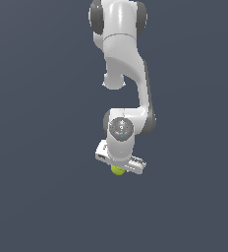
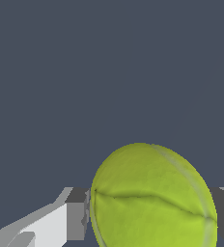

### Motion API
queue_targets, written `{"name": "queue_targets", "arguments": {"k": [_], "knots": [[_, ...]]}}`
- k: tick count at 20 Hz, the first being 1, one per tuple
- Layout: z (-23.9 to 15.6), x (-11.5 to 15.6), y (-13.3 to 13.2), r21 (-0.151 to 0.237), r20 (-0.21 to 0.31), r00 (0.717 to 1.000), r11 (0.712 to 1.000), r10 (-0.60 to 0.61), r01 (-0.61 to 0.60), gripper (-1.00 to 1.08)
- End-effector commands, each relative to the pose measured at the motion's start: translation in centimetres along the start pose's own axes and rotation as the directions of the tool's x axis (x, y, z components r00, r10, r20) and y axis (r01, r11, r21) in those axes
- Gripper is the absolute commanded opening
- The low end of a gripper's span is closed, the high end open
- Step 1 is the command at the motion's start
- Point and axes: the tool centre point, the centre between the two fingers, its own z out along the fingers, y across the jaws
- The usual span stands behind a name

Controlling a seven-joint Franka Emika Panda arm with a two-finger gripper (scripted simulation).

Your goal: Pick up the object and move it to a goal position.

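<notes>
While the exterior view hides most of it, the ball (image 1: pixel 117 170) peeks out under the gripper (image 1: pixel 120 166). Wrist view: ball (image 2: pixel 152 198) fills the gap, fingers (image 2: pixel 75 219) pressed against both sides, apparently gripped for carrying.

Panda arm (image 1: pixel 128 64): glossy white rounded link shells, dark grey/black joint bands at shoulder, elbow and wrist. Round grey wrist cap (image 1: pixel 120 129) with tiny red and teal marks. Flat white boxy gripper (image 1: pixel 119 168) body. Wrist view: white finger (image 2: pixel 49 224), light grey edge, dark grey pads (image 2: pixel 77 194).
</notes>
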Motion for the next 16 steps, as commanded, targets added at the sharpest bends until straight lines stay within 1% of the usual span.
{"name": "queue_targets", "arguments": {"k": [1,5,9,13,16], "knots": [[-0.9,0.4,0.2,0.003,-0.012,1.0,1.0,-0.001,0.001,-1.0],[-3.3,1.6,1.0,0.008,-0.046,0.999,1.0,-0.004,0.005,-1.0],[-7.3,3.2,2.2,0.017,-0.099,0.995,1.0,-0.01,0.012,-1.0],[-13.0,5.2,3.9,0.028,-0.173,0.985,0.999,-0.017,0.022,-1.0],[-18.5,6.7,5.6,0.039,-0.243,0.97,0.999,-0.023,0.034,-1.0]]}}
